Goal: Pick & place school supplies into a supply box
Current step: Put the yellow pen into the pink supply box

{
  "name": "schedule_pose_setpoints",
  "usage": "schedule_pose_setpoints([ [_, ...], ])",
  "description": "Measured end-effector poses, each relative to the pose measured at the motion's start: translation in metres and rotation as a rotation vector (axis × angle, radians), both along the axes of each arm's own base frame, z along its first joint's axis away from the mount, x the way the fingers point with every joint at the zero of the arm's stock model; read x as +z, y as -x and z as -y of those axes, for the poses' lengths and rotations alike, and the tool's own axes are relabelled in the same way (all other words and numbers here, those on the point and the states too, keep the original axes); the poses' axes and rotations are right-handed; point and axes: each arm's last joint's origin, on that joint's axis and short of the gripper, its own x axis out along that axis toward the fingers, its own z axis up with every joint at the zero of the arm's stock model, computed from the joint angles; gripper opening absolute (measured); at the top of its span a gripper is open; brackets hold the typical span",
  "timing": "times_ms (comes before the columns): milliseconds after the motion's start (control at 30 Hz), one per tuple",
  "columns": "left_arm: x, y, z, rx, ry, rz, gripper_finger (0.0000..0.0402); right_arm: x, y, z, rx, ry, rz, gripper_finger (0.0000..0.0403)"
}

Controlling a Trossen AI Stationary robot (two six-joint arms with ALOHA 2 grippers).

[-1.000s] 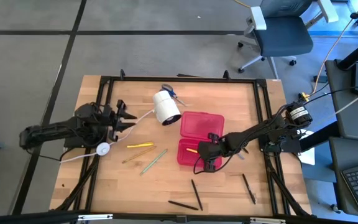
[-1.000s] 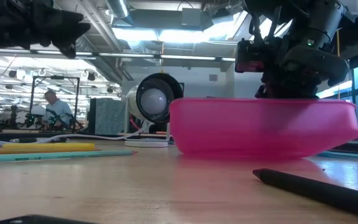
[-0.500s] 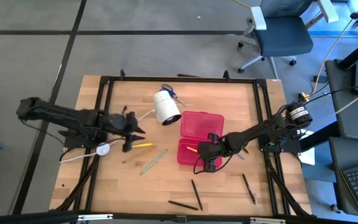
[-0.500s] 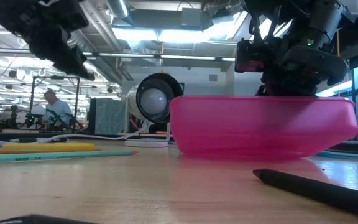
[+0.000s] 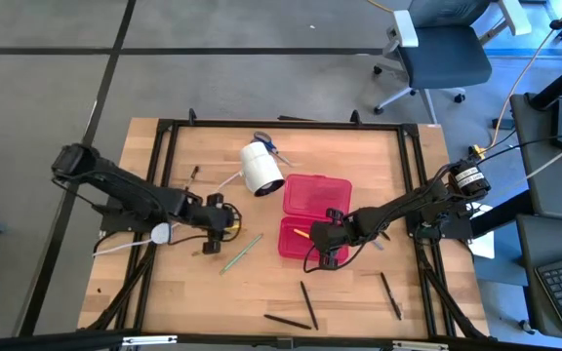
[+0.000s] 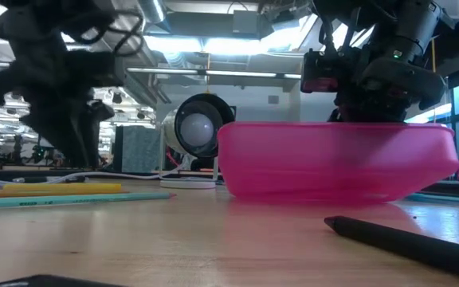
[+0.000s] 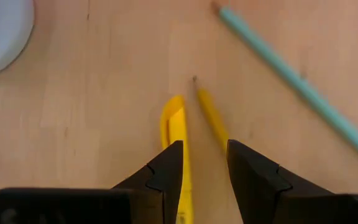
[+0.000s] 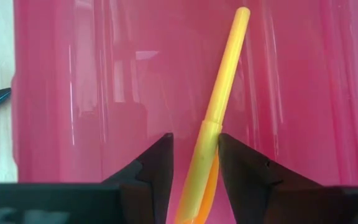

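The pink supply box (image 5: pixel 317 193) lies open at the table's middle right, lid toward the far edge; its near tray (image 8: pixel 73 93) holds a yellow pen (image 8: pixel 222 93). My right gripper (image 8: pixel 196 155) is open, low in that tray, its fingers on either side of the pen's near end. My left gripper (image 5: pixel 226 222) is open and points down just over a yellow pen (image 7: pixel 174 121) and a yellow pencil (image 7: pixel 211 115), which lie flat on the table left of the box. The pen runs between its fingers (image 7: pixel 205 162). A teal pencil (image 7: pixel 291 78) lies beside them.
A white cylinder (image 5: pixel 260 168) with a cable and a white disc (image 5: pixel 161 232) lie at the far left of the box. Blue scissors (image 5: pixel 271 146) lie behind the cylinder. Three black pens (image 5: pixel 307 304) lie near the front edge. A black frame borders the table.
My left gripper has gone from the table's left edge toward the right and down, and now hangs just over the yellow pen and pencil.
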Motion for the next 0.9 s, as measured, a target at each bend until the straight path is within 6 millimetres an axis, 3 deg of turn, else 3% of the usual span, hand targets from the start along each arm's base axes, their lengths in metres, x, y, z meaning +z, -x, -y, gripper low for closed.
schedule_pose_setpoints([
  [567, -0.024, -0.006, 0.0, 0.064, -0.051, -0.112, 0.0115, 0.0, 0.0, 0.0, 0.002, 0.001, 0.001, 0.0131],
  [900, -0.026, -0.006, 0.0, 0.056, -0.046, -0.122, 0.0051, 0.001, -0.001, -0.001, -0.028, 0.06, 0.039, 0.0131],
])
